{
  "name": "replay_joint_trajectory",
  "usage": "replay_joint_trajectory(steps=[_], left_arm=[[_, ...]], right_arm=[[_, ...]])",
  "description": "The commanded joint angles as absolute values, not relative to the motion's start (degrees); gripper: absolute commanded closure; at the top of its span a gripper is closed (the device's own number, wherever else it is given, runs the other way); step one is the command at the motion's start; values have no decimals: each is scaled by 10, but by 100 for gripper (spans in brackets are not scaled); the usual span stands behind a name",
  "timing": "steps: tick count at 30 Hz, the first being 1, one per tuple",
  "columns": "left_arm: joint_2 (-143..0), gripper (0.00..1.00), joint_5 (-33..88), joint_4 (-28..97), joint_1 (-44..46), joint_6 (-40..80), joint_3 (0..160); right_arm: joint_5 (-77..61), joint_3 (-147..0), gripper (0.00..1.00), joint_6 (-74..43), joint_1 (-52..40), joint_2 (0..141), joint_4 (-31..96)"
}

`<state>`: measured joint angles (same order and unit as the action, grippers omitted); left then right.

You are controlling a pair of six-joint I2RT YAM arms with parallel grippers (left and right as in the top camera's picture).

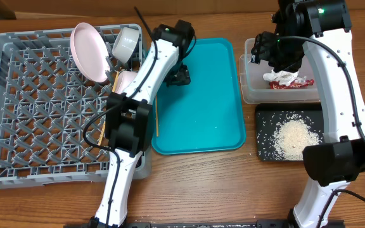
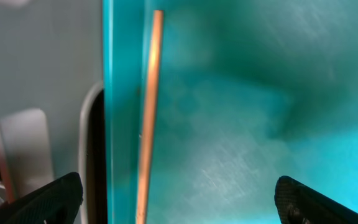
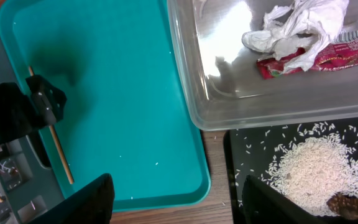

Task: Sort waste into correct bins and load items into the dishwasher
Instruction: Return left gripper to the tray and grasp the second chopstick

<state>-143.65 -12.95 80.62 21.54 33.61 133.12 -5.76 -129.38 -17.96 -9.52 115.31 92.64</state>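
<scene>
A wooden chopstick (image 1: 157, 119) lies along the left edge of the teal tray (image 1: 201, 114); it also shows in the left wrist view (image 2: 148, 112). My left gripper (image 1: 179, 76) is open and empty above it (image 2: 179, 202). The pale plate (image 1: 84, 47) and a white bowl (image 1: 127, 43) stand in the grey dish rack (image 1: 18, 126), with a second bowl (image 1: 127, 79) partly hidden by the arm. My right gripper (image 1: 265, 50) is open and empty (image 3: 179, 199). The clear tub (image 1: 249, 88) holds the napkin (image 3: 297, 28) and wrapper (image 3: 328, 56). Rice (image 1: 293, 138) lies in the black tray (image 1: 262, 152).
A few stray rice grains dot the teal tray (image 3: 117, 93) and the wood beside the black tray (image 3: 235, 162). The left arm crosses the rack's right edge. A thin orange stick (image 1: 99, 133) shows in the rack by the left arm.
</scene>
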Motion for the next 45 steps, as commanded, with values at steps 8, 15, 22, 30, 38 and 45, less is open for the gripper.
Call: replay_joint_trajectory(steps=[8, 15, 22, 30, 38, 45], left_arm=[[-1441, 0, -108, 783, 214, 319, 1310], [-1441, 0, -104, 760, 209, 319, 1247], [-1441, 6, -102, 740, 209, 317, 1216], [-1441, 20, -75, 711, 210, 312, 1171], [-1441, 19, -76, 700, 207, 308, 1144], [-1441, 15, -81, 722, 196, 258, 1145]], right_arm=[[-61, -1305, 32, -175, -98, 1149, 927], [-61, -1305, 32, -175, -98, 1149, 932], [-61, -1305, 32, -175, -98, 1149, 933], [-61, -1305, 32, -175, -98, 1149, 934], [-61, -1305, 32, -175, -98, 1149, 936], [-61, -1305, 32, -175, -98, 1149, 936]])
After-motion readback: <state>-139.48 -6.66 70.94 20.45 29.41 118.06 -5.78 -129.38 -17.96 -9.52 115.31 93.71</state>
